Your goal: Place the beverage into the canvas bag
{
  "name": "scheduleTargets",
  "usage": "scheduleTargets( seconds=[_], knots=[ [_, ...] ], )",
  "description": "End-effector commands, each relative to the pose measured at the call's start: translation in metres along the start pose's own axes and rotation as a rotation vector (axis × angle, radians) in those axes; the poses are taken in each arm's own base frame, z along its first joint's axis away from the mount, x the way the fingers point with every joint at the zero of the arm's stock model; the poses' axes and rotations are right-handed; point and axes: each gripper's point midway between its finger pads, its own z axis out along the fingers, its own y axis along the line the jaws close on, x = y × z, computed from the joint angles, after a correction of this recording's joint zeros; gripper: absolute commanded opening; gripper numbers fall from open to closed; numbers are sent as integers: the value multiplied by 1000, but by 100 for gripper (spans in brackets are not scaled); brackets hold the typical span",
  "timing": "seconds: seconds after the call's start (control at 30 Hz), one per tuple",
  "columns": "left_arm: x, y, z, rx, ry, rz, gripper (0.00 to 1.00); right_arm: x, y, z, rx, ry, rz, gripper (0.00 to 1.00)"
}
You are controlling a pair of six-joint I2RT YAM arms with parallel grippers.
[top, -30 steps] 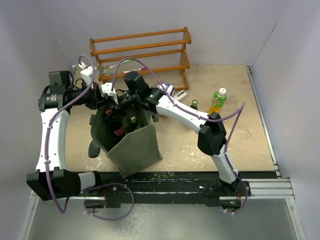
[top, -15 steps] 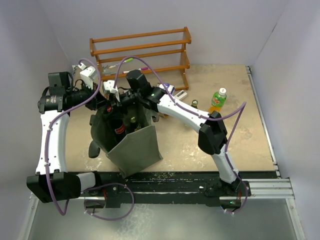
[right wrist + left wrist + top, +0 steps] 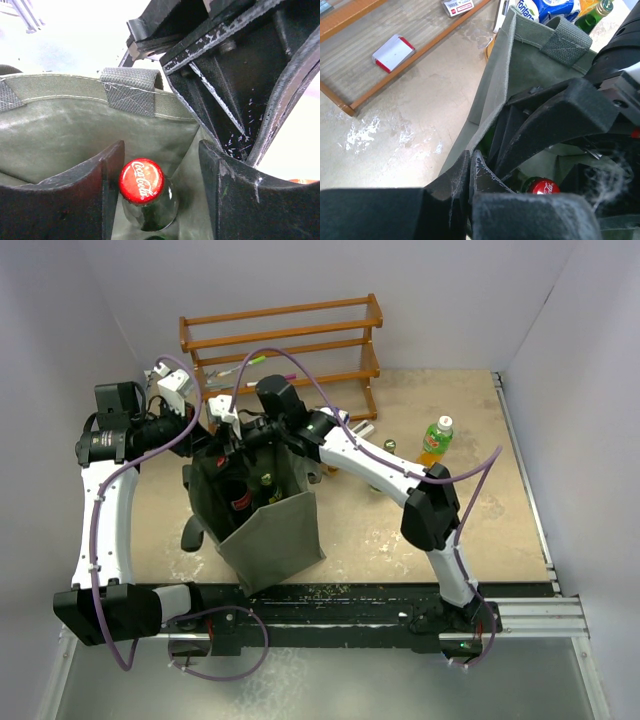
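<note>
Grey-green cloth fills most of what we see: the boxy dark grey-green canvas bag stands open-mouthed on the beige table, left of its middle and close to the near edge. The left pincer is clenched on the bag's rim, the hemmed edge running straight into the pinch. The right pincer hangs over the bag's mouth with its black fingers parted. Between them, inside the bag, stands the glass beverage bottle with a red crown cap. We find the cap just beside one finger and apart from the other, so this pincer is released and grasps nothing.

We read "Coca-Cola" in white script on the red cap. From the left wrist, beyond the bag's far wall, a white-and-blue label shows the letters "fonta", the rest cut off. A small white-and-red card lies on the slatted orange-brown wooden rack along the table's far edge; its print is too small for us. A green-and-orange plastic bottle with a white cap stands upright toward the right edge, label unreadable.
</note>
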Motion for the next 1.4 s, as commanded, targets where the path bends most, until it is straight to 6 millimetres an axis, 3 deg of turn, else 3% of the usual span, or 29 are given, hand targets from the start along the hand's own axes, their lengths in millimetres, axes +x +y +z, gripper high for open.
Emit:
scheduleTargets(
  seconds=[0.0,0.5,0.73,0.93,1.13,1.37],
  knots=[
    [-4,-19,-4,64,-29,8,0,-61,-14,-28,109,-86,-138,66],
    [-6,-16,-3,53,-29,-2,3,-97,19,-52,83,-123,-101,82],
    [-10,-13,-3,38,-41,15,6,-118,38,-80,130,-91,-116,84],
    [-16,-14,-5,39,-63,45,19,-122,37,-132,349,-10,-132,86],
    [-21,-19,-10,39,-91,76,47,-111,25,-203,554,2,-85,87],
    [-26,-23,-16,21,-127,117,67,-61,-5,-278,865,121,26,97]
  ],
)
